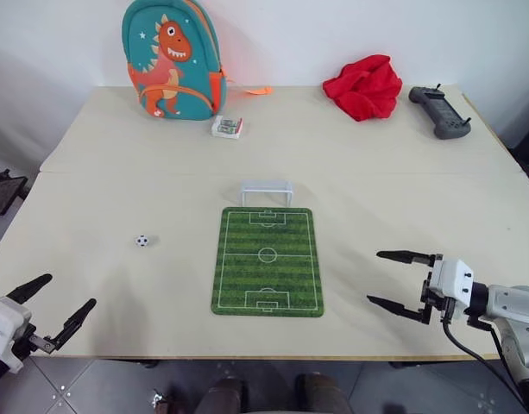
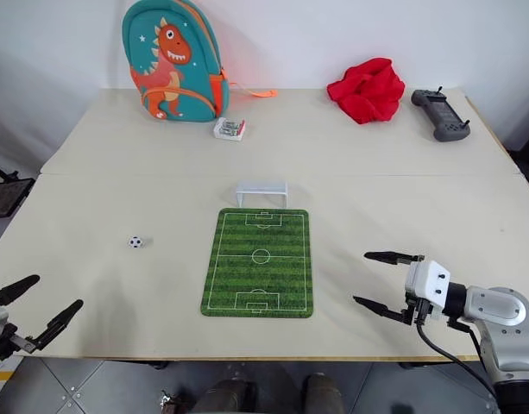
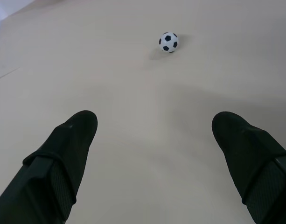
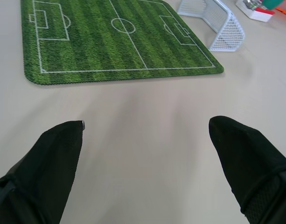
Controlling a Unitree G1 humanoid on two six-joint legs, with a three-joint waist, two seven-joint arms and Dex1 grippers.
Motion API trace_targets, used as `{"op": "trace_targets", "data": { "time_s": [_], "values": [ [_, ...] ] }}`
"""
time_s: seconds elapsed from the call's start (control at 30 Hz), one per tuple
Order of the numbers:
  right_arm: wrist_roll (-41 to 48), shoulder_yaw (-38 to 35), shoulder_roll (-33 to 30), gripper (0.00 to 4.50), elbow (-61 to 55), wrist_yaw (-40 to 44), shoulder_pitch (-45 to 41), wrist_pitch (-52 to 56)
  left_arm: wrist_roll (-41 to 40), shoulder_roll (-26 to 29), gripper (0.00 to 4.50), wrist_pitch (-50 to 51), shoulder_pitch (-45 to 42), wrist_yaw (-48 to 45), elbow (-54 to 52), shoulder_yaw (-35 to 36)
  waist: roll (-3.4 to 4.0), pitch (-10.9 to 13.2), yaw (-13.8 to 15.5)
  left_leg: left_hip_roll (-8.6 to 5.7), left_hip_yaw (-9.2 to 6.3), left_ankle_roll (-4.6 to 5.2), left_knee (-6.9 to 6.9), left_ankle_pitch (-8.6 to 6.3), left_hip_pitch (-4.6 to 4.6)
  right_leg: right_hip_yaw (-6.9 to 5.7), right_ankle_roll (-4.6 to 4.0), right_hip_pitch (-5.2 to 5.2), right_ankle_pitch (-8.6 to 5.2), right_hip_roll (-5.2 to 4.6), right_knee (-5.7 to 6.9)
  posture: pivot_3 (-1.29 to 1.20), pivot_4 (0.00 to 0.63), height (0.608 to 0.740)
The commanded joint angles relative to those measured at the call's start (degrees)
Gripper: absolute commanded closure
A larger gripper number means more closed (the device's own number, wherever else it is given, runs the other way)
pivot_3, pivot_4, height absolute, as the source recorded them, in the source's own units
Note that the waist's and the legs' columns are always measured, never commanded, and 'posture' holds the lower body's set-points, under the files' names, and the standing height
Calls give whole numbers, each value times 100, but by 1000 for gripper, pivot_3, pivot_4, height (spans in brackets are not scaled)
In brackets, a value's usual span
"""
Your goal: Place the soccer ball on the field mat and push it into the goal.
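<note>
- The soccer ball (image 1: pixel 141 241) lies on the bare desk (image 1: pixel 402 181), left of the field mat (image 1: pixel 267 260) and apart from it
- The goal (image 1: pixel 266 191) stands upright just beyond the mat's far short edge; its mouth faces the pitch
- The left pincer (image 1: pixel 55 300) hovers at the desk's near left edge, fingers spread wide and holding nothing; the ball sits ahead of it
- The right pincer (image 1: pixel 387 278) hangs right of the mat, likewise wide open and empty
- A dinosaur backpack (image 1: pixel 171 59), a red cloth (image 1: pixel 364 86) and a grey controller (image 1: pixel 439 111) sit along the far side
</note>
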Motion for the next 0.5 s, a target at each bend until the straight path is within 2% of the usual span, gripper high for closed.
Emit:
{"op": "trace_targets", "data": {
  "time_s": [0.03, 0.13, 0.2, 0.3, 0.5],
  "values": [
    [466, -40, 72, 0, -342, 96, -30, 247, -293, -78, 13, 131, 37, 37, -100, 152, 0, 0, 0, 0, 0, 0, 0, 0, 0, 0, 0, 0, 0, 0, 0, 0, 150, 740],
    [1734, -7, 635, 0, -1138, -45, -154, 968, -962, -390, 13, 530, 81, 97, 60, 447, 0, 0, -30, 1, -2, 0, 0, 0, 1, 0, 0, 1, 0, 0, 2, 0, 150, 740],
    [2054, -61, 910, 0, -1455, -194, -211, 1181, -1293, -640, 13, 573, 60, 181, 258, 686, 0, 0, -64, 13, 0, -7, 0, -4, 5, 1, 0, 0, 1, 9, 7, 0, 150, 740],
    [2158, -132, 1139, 0, -1698, -308, -214, 1320, -1383, -812, 13, 608, 126, 185, 464, 774, -6, -3, -13, 12, -2, -6, 2, -4, 6, -3, 0, 0, 1, 8, 9, 0, 150, 740],
    [1924, -80, 1255, 0, -1626, -108, -282, 1098, -1375, -879, 13, 796, 40, 35, 341, 384, -14, -7, 141, 3, -8, 1, 20, -6, 5, -3, 4, 18, 4, 2, -3, 0, 150, 740]
  ]
}}
